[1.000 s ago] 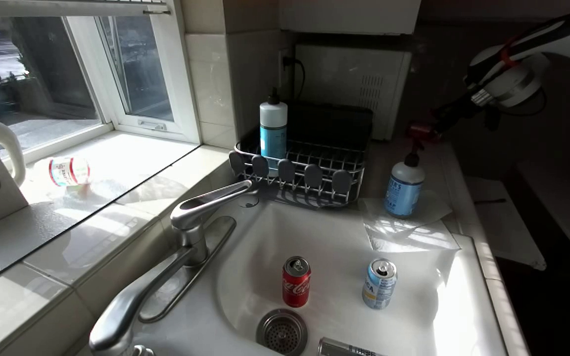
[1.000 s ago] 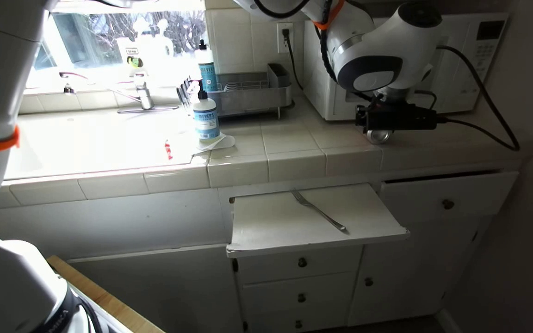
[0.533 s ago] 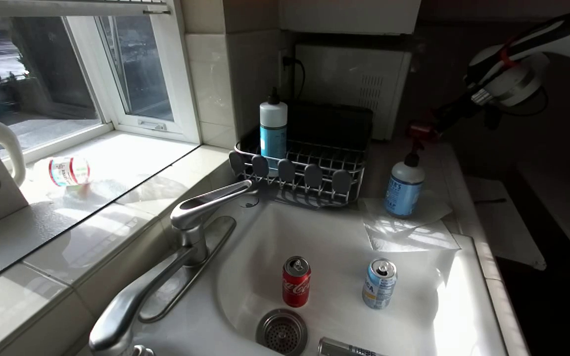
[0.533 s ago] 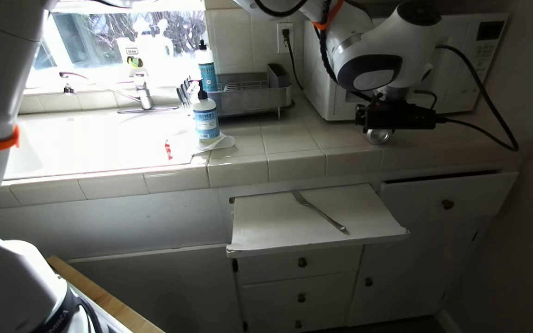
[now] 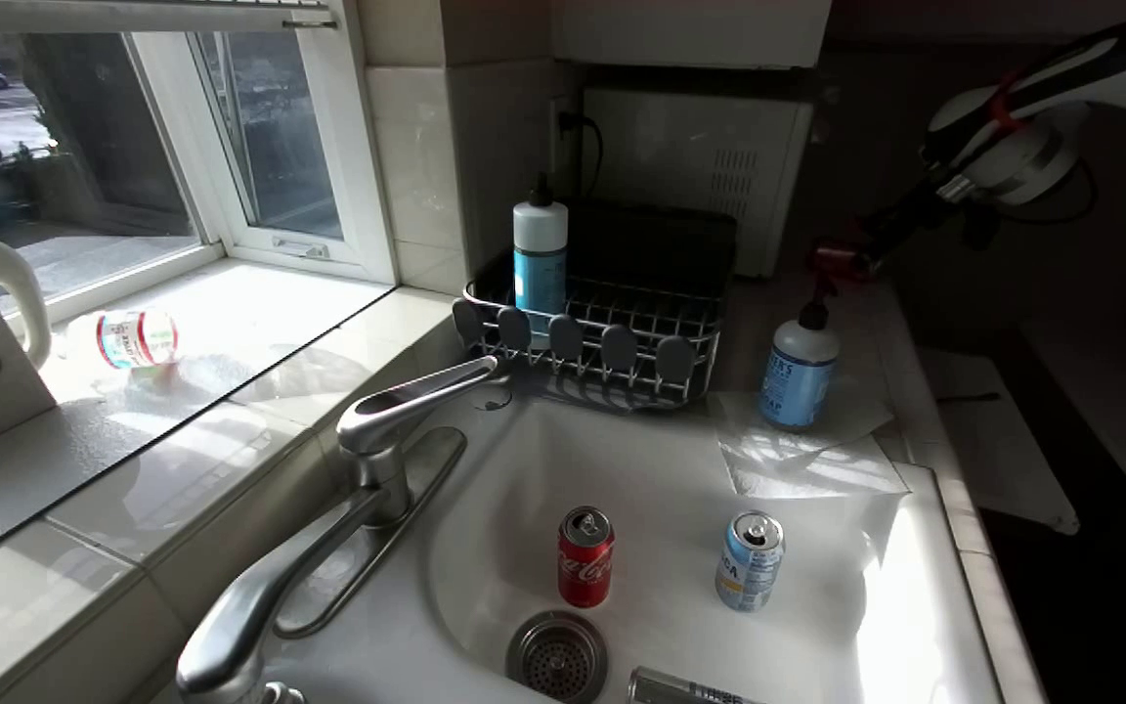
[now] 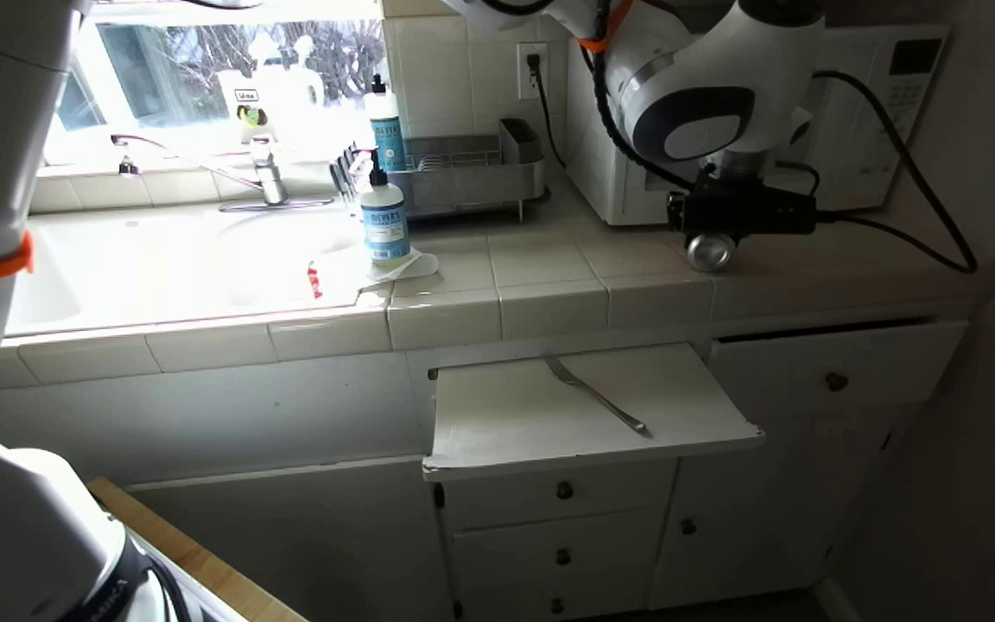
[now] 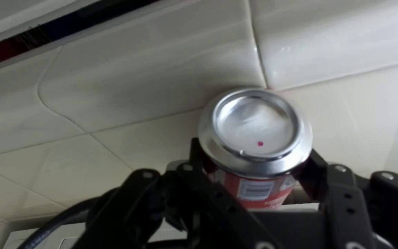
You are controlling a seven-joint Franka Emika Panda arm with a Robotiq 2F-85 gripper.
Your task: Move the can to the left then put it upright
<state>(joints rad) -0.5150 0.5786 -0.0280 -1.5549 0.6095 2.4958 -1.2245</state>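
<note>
Fingers [image 7: 318, 173] of mine are clamped round the red drink can [image 7: 255, 148], one per side, just by its silver end. Wrist view has that end facing me: recessed disc w/ a tiny red dot, barcode on the side below. In an exterior view the can's on its side nr the front edge of the tiled counter [image 6: 541, 259], silver end pointing out past that edge, microwave [image 6: 860, 147] behind. Can't tell if it's touching tile or just off it. My arm [image 6: 722, 69] is above it, wrist end down.

Well apart fr. me is the sink [image 5: 622, 460]. In an exterior view it has a Coca-Cola can [image 5: 585, 559] upright just beside the drain strainer [image 5: 557, 655], a blue-&-silver can [image 5: 750, 562], also upright, & a 3rd can [image 5: 685, 686] on its side, partly out of view. On the window [image 5: 275, 137] side, a single-lever faucet [image 5: 387, 479]. In both exterior views the Meyer's soap pump bottle [image 6: 385, 223] stands on a white sheet [image 5: 798, 469] at the sink's corner; nr it, the dish rack [image 6: 472, 186] w/ a white-&-teal bottle [image 5: 541, 264] upright inside. Below the counter, in an exterior view, a fork [image 6: 605, 399] lies on the pull-out board [image 6: 497, 415]; drawer [image 6: 895, 363] to the right of it, as seen there, has a dark gap along its top.
</note>
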